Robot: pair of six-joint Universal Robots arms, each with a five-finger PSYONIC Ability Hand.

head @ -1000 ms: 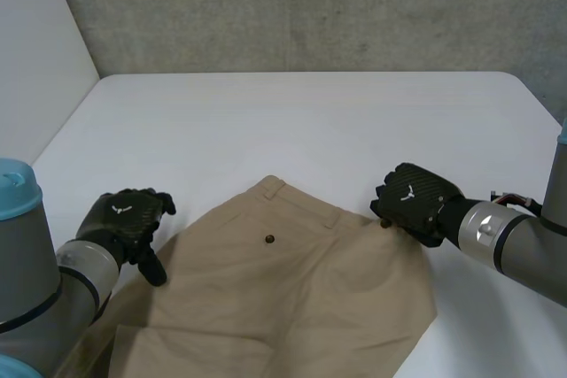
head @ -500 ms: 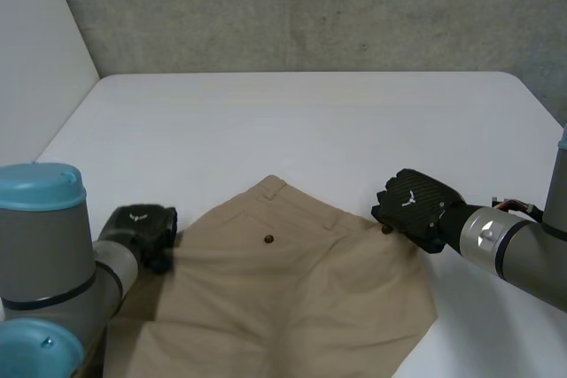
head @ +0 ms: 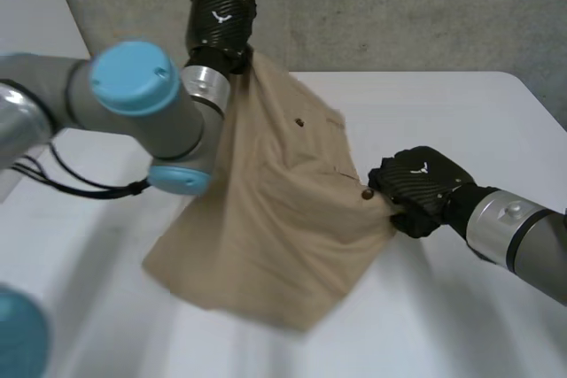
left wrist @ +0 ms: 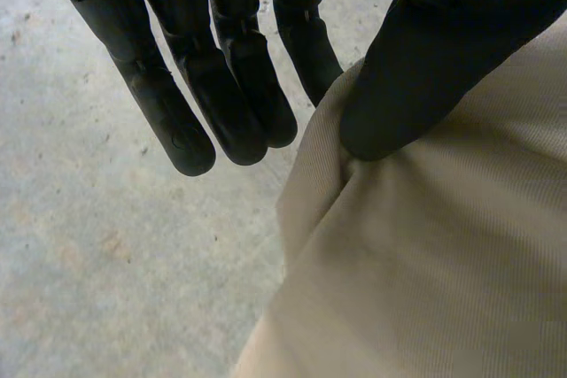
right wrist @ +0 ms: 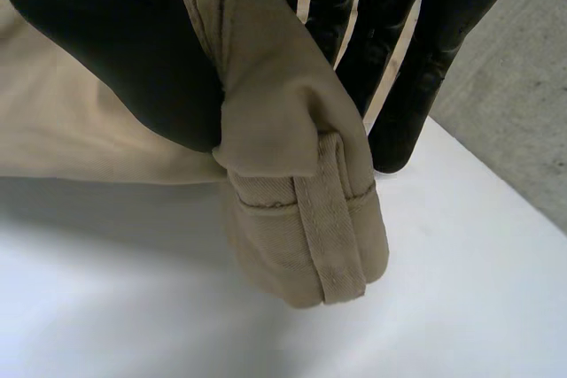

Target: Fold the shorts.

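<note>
Shorts (head: 275,210) are hanging above the table (head: 469,112), stretching between both hands. The left hand (head: 220,24) is pinching one edge high at eleven o'clock. The right hand (head: 421,188) is clamping the waistband corner low at three o'clock.

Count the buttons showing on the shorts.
2. The upper button sits on the shorts below the left hand; the lower button is right beside the right hand. Folds may hide more.
</note>
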